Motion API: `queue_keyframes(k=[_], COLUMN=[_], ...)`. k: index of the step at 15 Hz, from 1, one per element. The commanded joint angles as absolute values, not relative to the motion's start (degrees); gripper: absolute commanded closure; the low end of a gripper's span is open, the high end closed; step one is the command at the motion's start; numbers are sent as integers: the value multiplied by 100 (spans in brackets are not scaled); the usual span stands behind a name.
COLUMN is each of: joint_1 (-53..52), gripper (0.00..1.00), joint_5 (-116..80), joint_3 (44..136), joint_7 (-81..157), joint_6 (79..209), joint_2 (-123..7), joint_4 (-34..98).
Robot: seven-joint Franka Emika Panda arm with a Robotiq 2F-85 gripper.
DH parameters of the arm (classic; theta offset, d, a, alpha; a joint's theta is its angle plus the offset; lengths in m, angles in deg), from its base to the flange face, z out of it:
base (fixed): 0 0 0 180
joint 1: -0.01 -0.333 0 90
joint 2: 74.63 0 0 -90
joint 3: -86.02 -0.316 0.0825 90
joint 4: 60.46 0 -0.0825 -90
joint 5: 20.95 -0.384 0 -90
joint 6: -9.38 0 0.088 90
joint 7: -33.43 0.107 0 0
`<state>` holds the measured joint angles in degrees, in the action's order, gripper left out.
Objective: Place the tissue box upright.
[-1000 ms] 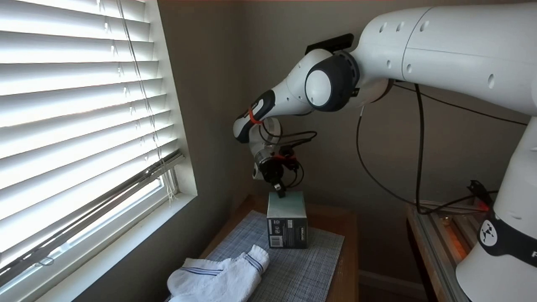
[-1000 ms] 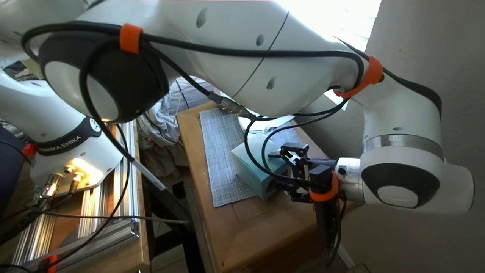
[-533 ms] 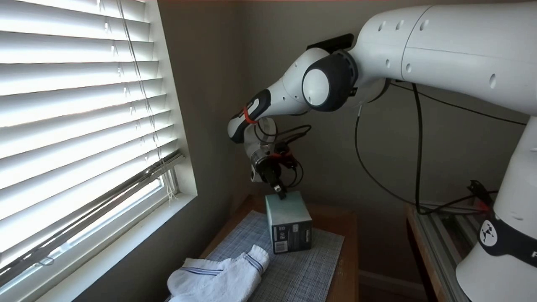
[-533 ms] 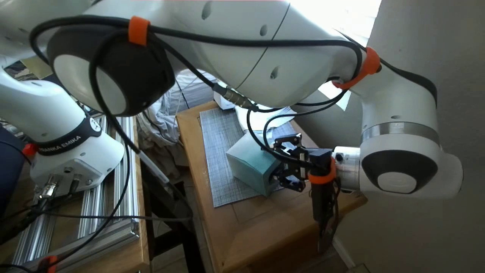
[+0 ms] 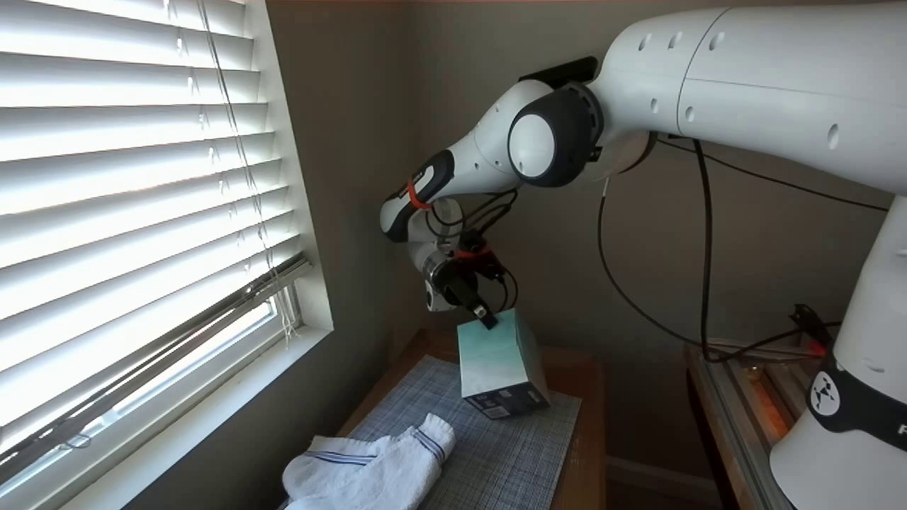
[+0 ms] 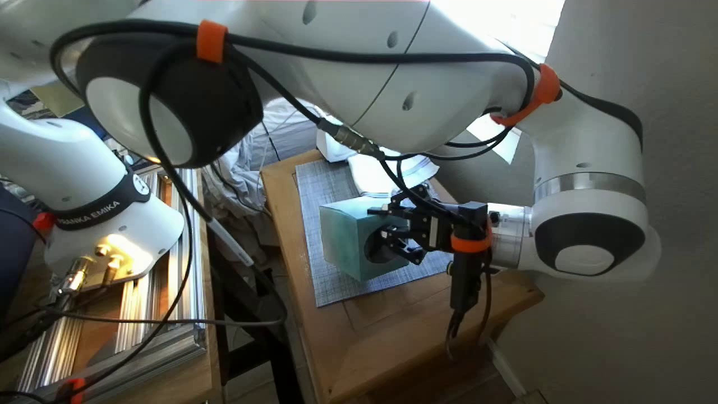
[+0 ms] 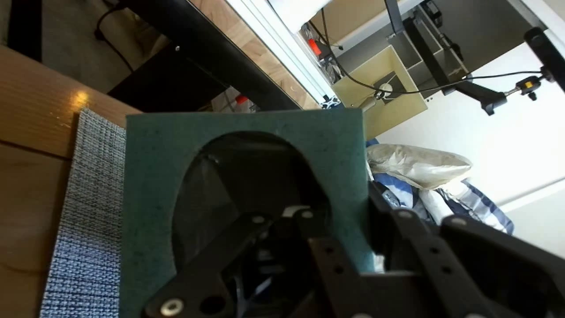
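Note:
The pale teal tissue box (image 5: 492, 358) stands tilted over the mat, its dark printed end (image 5: 510, 401) angled downward. In an exterior view the box (image 6: 342, 241) has its round dark opening turned toward the arm. My gripper (image 6: 379, 222) has one finger inside that opening and the other along the outer side, with the box's wall pinched between them. From the wrist view, the opening's face on the tissue box (image 7: 148, 198) fills the middle, and the gripper (image 7: 333, 203) straddles its right-hand edge. Whether the box's lower edge touches the mat is hard to tell.
A grey woven mat (image 5: 524, 460) lies on a wooden table (image 6: 387, 342). Beside the box on the mat is a white folded cloth (image 5: 375, 460) with blue stripes. Window blinds (image 5: 127, 177) and the wall border the far side.
The fingers have closed on the box's wall. The box has turned and tipped along with the gripper, so its teal face shows more and its printed end less.

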<state>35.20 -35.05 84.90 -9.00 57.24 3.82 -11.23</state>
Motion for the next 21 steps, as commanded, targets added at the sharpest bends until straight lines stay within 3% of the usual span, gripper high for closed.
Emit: queue_keyframes(k=[1, 8, 21], joint_1=[3458, 3207, 3382], gripper=[96, 100, 100], joint_5=[-3419, -3178, -3947], joint_3=[8504, 8586, 8561], joint_7=[-1024, -1492, -1717], joint_6=[6148, 7896, 12419], joint_2=[39, -1265, -3367], joint_4=[-1105, -255, 3038])
